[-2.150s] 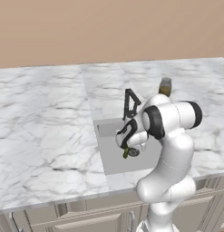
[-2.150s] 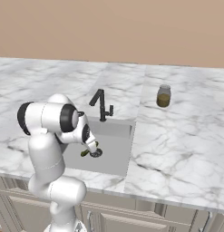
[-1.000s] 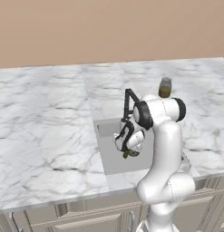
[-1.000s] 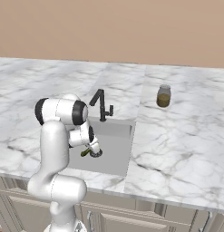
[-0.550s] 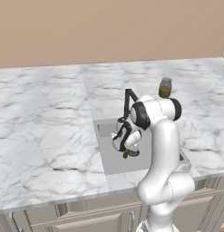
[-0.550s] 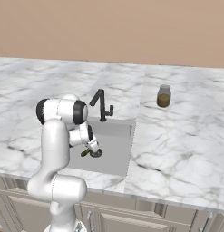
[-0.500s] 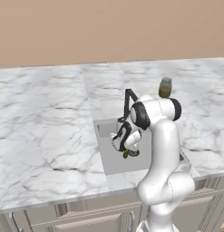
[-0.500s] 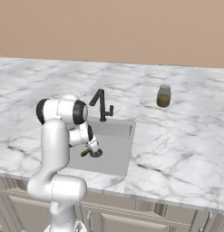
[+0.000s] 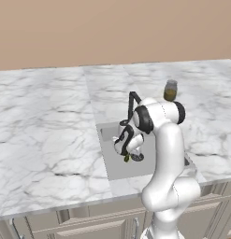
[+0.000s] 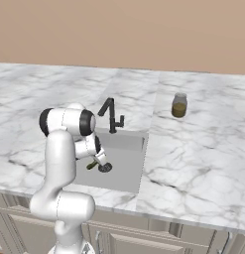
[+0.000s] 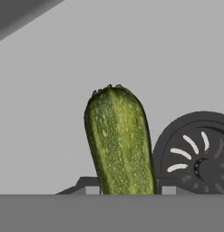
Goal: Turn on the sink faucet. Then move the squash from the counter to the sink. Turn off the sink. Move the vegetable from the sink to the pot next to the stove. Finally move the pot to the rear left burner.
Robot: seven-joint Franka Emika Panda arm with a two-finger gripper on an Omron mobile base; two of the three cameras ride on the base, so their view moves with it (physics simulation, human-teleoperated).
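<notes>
Green and streaky, the squash point(image 11: 120, 140) stands in the middle of the hand view. Its long side runs up and down there, with the rounded tip pointing to the top of the frame and the other end hidden at the bottom edge. It lies on the grey floor of the sink point(image 11: 50, 113). The round dark drain point(image 11: 195, 158) sits just beside it, at the lower right.

Two dark fingertips point(image 11: 88, 186) peek up at the bottom — one on each side of the squash, right against it. The gripper point(image 9: 127, 156) is pinching the squash.

From the left base view, the gripper reaches down into the sink near the middle of the frame, and a small bit of green shows at its tip next to the drain. The black faucet point(image 10: 111, 115) stands at the back of the sink. A small jar point(image 10: 179, 105) sits on the counter point(image 10: 193, 149) — off to the upper right, well apart from the sink.
</notes>
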